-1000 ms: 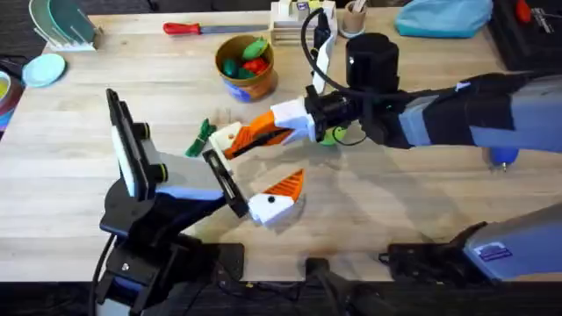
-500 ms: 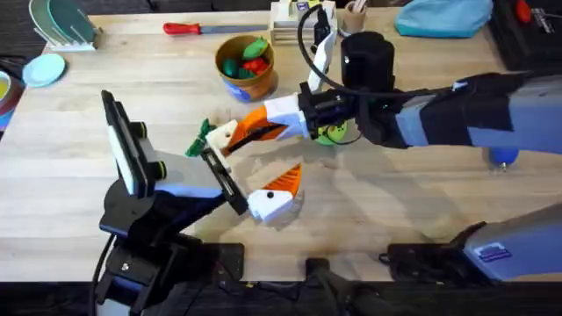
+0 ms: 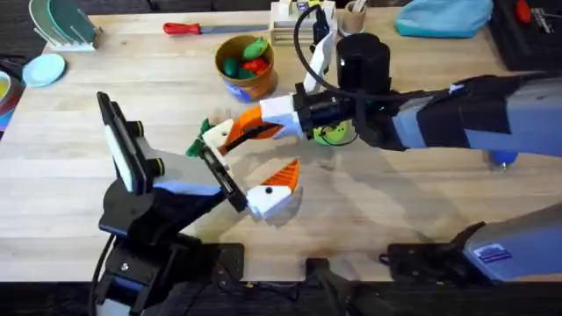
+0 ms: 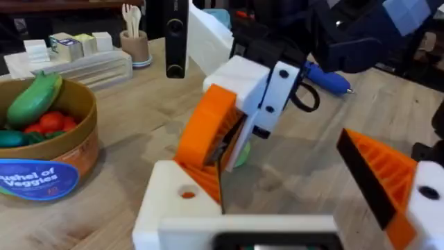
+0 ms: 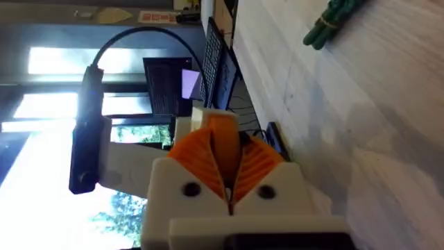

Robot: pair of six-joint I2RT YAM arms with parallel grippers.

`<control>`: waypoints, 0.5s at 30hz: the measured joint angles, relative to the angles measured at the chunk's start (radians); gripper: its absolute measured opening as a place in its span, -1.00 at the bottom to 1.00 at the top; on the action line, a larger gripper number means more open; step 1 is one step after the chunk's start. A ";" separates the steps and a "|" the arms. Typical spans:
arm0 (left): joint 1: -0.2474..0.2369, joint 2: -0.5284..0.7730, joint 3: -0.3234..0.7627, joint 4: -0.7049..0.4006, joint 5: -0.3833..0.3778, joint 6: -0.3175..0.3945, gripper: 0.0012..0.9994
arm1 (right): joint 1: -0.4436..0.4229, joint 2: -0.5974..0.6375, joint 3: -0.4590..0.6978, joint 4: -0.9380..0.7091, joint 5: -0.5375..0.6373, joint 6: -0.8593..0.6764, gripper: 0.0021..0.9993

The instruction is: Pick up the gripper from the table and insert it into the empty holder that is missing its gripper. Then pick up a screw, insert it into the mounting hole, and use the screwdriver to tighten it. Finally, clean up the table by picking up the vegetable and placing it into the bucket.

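Right tool (image 3: pixel 230 133) is closed on the gripper (image 5: pixel 222 142), pressing it against the holder (image 4: pixel 182 208). Left tool (image 3: pixel 248 180) is open above the tabletop (image 3: pixel 421 189), near the vegetable (image 3: pixel 199 139).

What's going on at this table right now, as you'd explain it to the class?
The right gripper reaches across the middle, jaws shut on the loose gripper. It holds it against the empty holder at the left arm's tip. The vegetable lies on the table beside them, not yet in the bucket.
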 joint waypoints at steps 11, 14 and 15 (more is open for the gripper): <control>-0.006 -0.001 0.001 0.001 0.027 0.024 0.98 | -0.002 0.006 0.000 -0.017 -0.036 -0.003 0.18; -0.011 -0.002 0.001 0.000 0.045 0.034 0.98 | -0.019 0.007 0.000 -0.022 -0.072 -0.006 0.46; -0.013 -0.002 0.001 0.000 0.060 0.036 0.98 | -0.023 0.008 0.000 -0.021 -0.086 -0.008 0.49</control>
